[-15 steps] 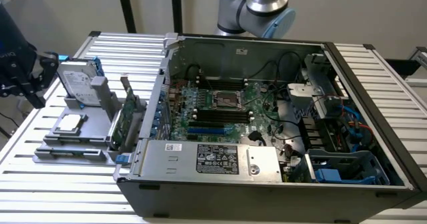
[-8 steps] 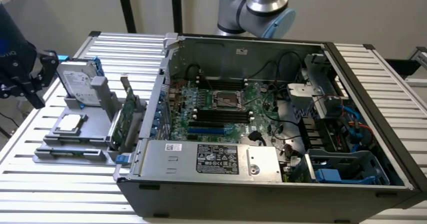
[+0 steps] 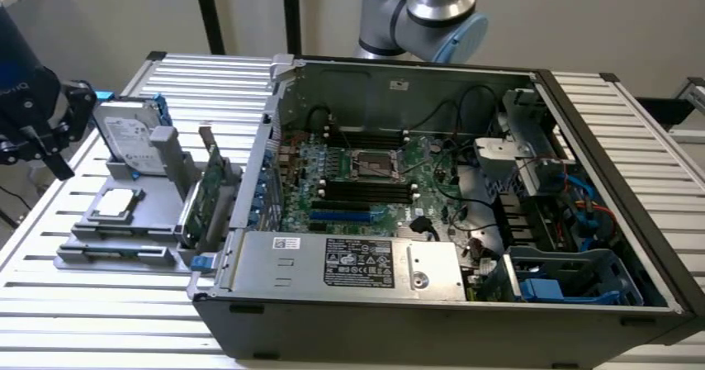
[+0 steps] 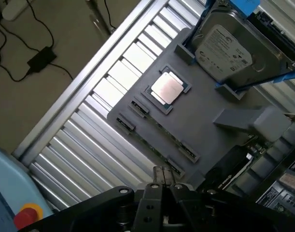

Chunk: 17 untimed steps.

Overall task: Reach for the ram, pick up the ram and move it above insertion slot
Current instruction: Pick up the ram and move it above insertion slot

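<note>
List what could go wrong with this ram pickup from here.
The ram sits edge-on, a thin target; the gripper may miss or tilt it. The CPU lies close beside it and could get knocked. The hard drive stands upright nearby and might be clipped in transit.

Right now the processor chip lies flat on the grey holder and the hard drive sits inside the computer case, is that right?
No. The hard drive stands in the grey holder, outside the computer case; the exterior view shows this. The processor chip does lie flat there.
</note>
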{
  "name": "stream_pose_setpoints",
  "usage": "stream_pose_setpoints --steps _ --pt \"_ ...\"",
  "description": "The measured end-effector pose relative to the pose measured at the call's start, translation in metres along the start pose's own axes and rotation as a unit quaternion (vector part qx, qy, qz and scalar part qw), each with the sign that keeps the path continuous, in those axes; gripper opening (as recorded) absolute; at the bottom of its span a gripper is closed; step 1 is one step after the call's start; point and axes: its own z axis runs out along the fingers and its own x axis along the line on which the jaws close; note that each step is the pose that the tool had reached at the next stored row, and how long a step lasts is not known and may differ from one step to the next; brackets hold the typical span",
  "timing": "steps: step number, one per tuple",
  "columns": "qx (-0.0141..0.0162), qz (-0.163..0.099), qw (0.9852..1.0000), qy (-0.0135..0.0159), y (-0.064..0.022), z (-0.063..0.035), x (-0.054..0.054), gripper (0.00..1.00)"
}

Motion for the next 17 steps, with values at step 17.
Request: stream_pose_setpoints --steps 17 --pt "0.0002 -0.154 0.9880 0.0062 0.0000 0.0002 0.0000 0.11"
